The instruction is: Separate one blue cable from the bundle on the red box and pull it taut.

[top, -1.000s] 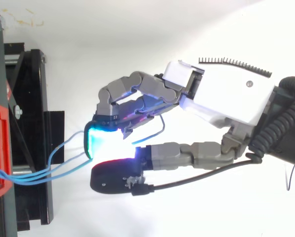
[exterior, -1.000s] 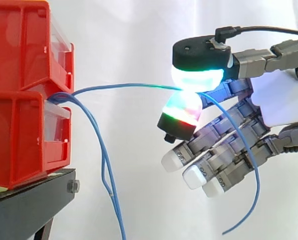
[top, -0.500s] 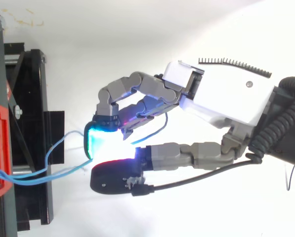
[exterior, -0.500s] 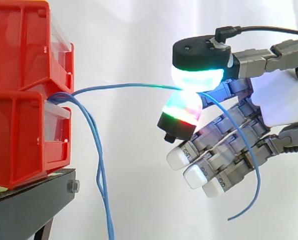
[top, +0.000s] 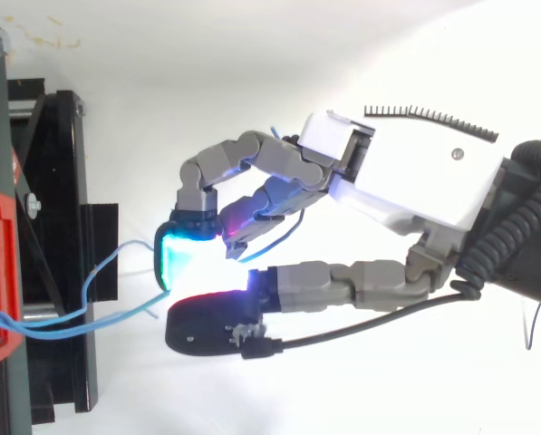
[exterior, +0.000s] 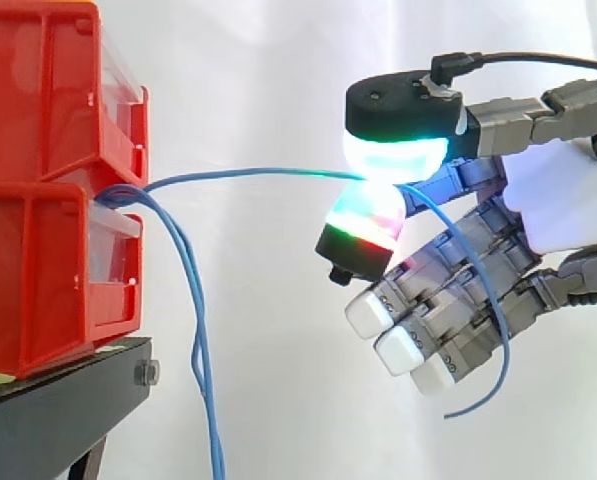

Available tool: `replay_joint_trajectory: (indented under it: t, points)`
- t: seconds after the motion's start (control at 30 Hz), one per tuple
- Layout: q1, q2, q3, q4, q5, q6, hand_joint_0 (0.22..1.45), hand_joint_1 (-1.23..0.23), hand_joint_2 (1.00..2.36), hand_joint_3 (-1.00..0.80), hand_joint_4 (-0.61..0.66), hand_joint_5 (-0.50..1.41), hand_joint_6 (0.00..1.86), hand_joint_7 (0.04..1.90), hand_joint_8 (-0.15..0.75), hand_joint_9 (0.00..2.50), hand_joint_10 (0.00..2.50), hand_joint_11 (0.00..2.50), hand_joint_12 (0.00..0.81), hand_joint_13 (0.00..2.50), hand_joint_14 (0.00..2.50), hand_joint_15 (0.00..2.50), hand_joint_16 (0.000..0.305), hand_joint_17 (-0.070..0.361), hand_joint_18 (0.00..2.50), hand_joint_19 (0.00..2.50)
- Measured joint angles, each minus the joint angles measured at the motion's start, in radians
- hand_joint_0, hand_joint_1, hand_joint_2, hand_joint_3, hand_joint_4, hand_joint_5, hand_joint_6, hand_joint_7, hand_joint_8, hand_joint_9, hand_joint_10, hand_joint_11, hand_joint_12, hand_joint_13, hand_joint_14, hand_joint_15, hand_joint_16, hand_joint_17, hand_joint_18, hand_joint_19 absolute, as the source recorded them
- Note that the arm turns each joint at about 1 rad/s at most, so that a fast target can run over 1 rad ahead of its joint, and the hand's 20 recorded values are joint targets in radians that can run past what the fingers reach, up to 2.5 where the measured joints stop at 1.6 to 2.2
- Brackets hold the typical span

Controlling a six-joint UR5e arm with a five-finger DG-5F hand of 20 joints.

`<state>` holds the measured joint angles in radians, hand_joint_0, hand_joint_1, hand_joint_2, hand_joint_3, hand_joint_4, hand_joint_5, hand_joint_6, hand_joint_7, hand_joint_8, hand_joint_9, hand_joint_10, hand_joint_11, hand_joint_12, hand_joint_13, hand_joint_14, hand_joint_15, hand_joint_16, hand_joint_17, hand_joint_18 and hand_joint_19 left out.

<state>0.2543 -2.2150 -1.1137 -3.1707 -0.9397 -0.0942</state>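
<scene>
While the bundle (exterior: 196,340) is hanging from the red box (exterior: 48,270) | one blue cable (exterior: 248,173) is being pinched level by the robot hand (exterior: 563,205)

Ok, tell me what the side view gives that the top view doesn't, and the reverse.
Side view: the red bins stacked two high, the other blue cables hanging down, and the pinched cable's loose end curling below the hand. Top view: the black stand jutting out beyond the bins, and the cables fanning sideways. Both: the hand pinching one blue cable between two glowing pads, slightly bowed, running to the bins.
</scene>
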Motion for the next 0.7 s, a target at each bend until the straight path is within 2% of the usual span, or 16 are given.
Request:
replay_joint_trajectory:
  t: [0.7]
  points:
    - [0.0,0.0,0.0,0.0,0.0,0.0,0.56,-0.85,1.1,0.03,-0.04,-0.08,0.87,1.22,0.394,1.01,0.01,0.35,0.551,0.96,0.01,0.31,0.066,0.149,0.95,0.2]
